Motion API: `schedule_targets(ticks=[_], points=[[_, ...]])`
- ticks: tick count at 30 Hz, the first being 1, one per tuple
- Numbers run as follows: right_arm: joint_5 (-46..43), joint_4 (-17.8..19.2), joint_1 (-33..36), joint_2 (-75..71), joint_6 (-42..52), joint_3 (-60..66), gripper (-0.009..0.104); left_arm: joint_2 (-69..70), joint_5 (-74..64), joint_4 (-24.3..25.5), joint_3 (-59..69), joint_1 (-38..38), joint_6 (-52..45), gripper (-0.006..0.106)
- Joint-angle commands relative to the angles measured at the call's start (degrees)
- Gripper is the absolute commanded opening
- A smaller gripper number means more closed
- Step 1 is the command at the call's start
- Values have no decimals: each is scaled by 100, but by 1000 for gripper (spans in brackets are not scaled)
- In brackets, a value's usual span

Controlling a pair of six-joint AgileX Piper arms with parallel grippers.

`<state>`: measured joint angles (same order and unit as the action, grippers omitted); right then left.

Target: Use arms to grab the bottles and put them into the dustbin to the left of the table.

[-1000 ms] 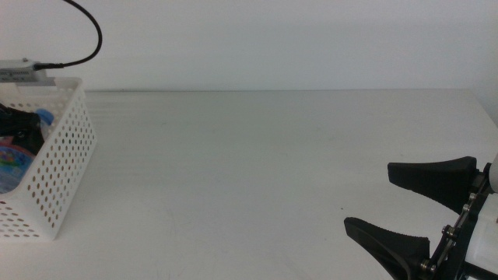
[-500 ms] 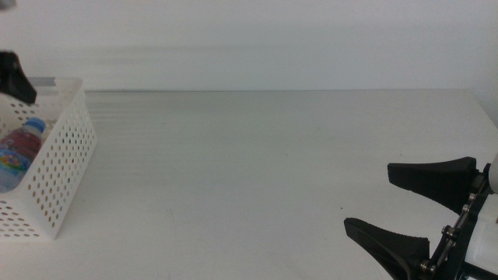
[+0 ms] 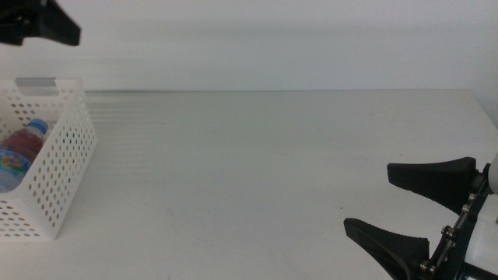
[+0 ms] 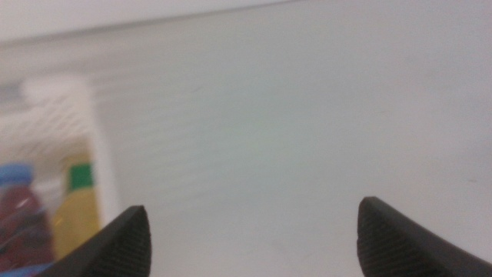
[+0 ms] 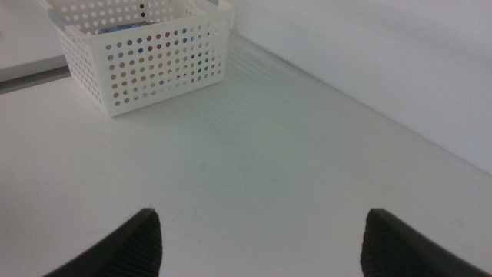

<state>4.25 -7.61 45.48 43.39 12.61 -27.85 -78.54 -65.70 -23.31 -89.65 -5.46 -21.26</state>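
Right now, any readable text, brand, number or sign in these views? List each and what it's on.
None readable.
Blue-capped bottle in the dustbin: a colourful label shows, too blurred to read.
Pale-yellow bottle with green neck band in the left wrist view: no legible print, image blurred.
Table, left end effector and right end effector, both open: no markings visible.

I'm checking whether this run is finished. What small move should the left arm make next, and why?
Probably draw the left tool back from above the dustbin to a waiting pose. Its jaws are wide open and empty, the blue-capped bottle and the yellow bottle lie inside the dustbin, and no bottle shows on the table. The right tool waits open at the near right edge.
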Motion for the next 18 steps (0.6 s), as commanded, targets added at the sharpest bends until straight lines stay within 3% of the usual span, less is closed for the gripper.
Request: schedule_targets(ticks=[1,11,18], points=[[-425,49,10,-39,28,-136,68,371,426,-195,-104,357,110,81],[-425,49,10,-39,23,-136,68,1673,2482,-206,1618,1464,87,67],[-425,49,10,-39,28,-136,68,2370,3695,-320,2954,1619,87,61]])
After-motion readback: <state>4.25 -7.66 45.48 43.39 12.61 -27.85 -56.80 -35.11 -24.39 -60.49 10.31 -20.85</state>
